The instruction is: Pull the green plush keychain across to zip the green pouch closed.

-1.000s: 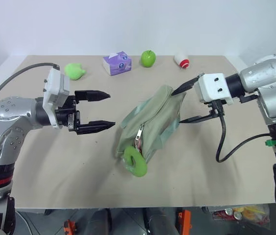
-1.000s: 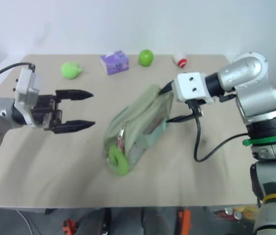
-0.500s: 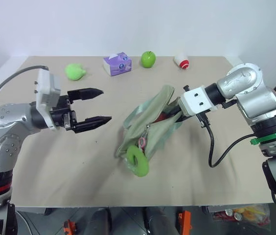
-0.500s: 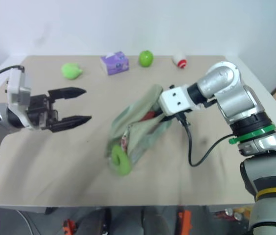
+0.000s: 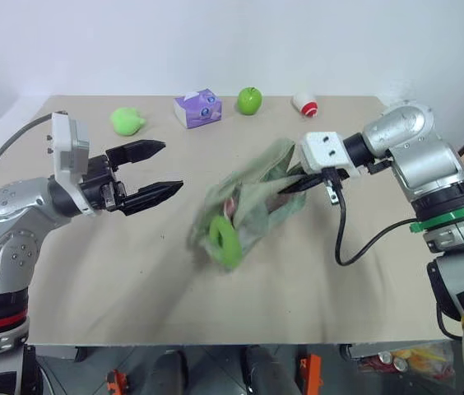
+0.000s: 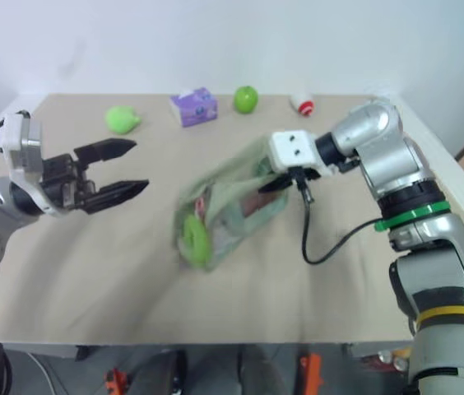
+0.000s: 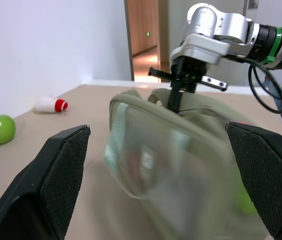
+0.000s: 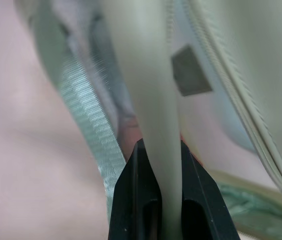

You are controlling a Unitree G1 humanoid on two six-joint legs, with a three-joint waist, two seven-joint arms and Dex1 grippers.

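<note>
A flat beige table (image 5: 92, 280) is seen, carrying several things. Along its far edge a lime-green pear-shaped blob (image 5: 126, 120), a purple tissue packet (image 5: 197, 107), a shiny green apple (image 5: 249, 99) and a small white-and-red object (image 5: 305, 104) are set in a row, each apart from the next. Near the middle the green pouch (image 5: 252, 206) is found, its near end on the surface, and the green plush keychain (image 5: 223, 240) is seen at that near end, blurred
</note>
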